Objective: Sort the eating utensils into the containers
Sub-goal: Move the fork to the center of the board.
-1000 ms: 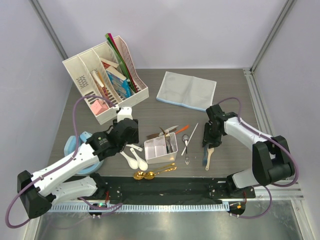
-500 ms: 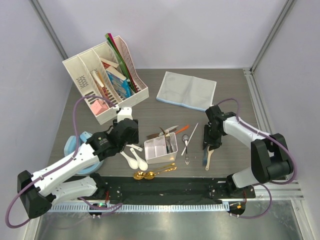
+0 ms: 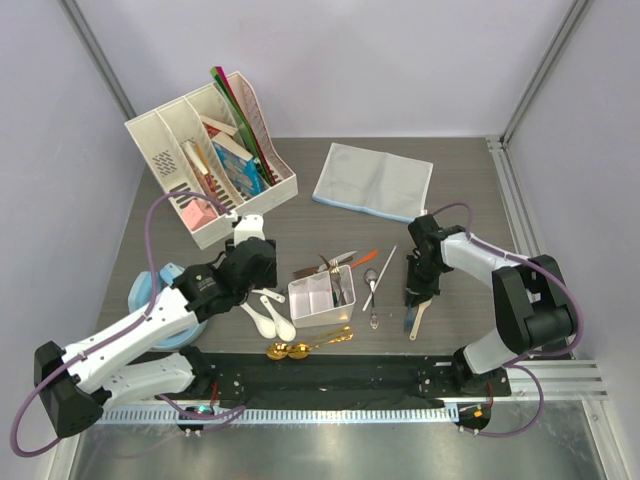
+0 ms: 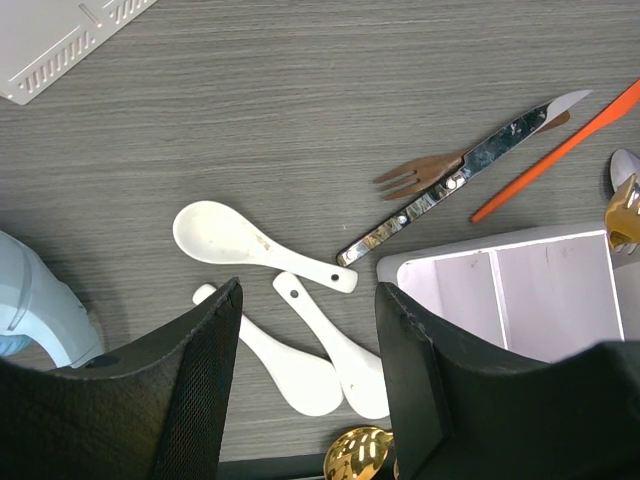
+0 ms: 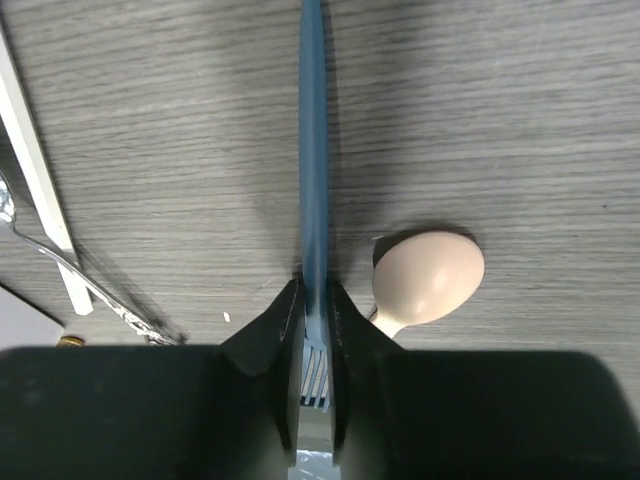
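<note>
The white divided box (image 3: 322, 296) stands mid-table with silver pieces in one compartment; it also shows in the left wrist view (image 4: 500, 300). My left gripper (image 3: 262, 287) is open and empty above three white ceramic spoons (image 4: 335, 340). A gold spoon (image 4: 358, 455), a brown fork (image 4: 420, 172), a silver knife (image 4: 450, 185) and an orange-handled piece (image 4: 560, 150) lie around them. My right gripper (image 3: 414, 284) is shut on the blue-handled fork (image 5: 313, 150) at the table surface, jaws pinching it near the tines. The wooden spoon (image 5: 430, 275) lies beside it.
A white file organizer with books (image 3: 210, 150) stands back left. The grey-blue cloth (image 3: 372, 180) lies at the back. A light blue object (image 3: 160, 290) sits beneath my left arm. A silver spoon (image 3: 372, 285) and a white stick (image 5: 35, 180) lie right of the box.
My right gripper has edged slightly toward the near edge, and the blue fork shifted with it. The left arm has not moved.
</note>
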Robot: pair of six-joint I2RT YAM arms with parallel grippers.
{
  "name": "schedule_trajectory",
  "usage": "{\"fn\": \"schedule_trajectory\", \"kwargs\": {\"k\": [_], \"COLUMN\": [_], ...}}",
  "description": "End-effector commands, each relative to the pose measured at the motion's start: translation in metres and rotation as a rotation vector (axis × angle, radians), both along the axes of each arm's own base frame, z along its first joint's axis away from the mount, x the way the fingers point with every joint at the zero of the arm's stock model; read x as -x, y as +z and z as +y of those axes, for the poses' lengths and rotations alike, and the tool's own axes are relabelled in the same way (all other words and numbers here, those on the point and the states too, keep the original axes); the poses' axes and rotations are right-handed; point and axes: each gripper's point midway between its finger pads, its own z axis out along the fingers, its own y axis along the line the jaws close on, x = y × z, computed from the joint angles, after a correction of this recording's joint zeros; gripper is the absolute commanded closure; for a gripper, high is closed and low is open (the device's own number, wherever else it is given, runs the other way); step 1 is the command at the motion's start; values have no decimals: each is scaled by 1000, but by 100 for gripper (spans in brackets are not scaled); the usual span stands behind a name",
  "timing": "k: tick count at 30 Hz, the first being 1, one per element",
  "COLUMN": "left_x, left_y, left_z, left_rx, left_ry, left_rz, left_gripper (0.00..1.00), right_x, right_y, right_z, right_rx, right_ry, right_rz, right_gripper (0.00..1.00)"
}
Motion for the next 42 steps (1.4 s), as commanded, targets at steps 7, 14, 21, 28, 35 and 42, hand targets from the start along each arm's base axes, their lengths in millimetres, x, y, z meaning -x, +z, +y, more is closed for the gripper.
{"fn": "schedule_trajectory", "kwargs": {"k": [7, 14, 21, 28, 35, 42], "left_x": [1, 4, 5, 5, 6, 0], "left_y": [7, 9, 11, 14, 20, 23], "left_z": [11, 19, 19, 20, 21, 6], "left_rx": [17, 11, 16, 7, 3, 3], "left_ry": [43, 57, 54, 50, 44, 0], "left_rz": [-31, -44, -43, -47, -48, -32], "left_gripper": [44, 43, 43, 43, 43, 43], "right_x": [-3, -19, -33, -82, -126, -158], "right_y": [-13, -17, -32, -17, -7, -17], "right_z": [17, 30, 26, -5, -61, -79], "right_rx": [-65, -120, -158, -135, -138, -257], "right_ry": [-143, -327, -612, -913, -1201, -1494], "right_rz": [27, 19, 15, -187, -263, -260], "right_gripper": [92, 92, 90, 91, 92, 93]}}
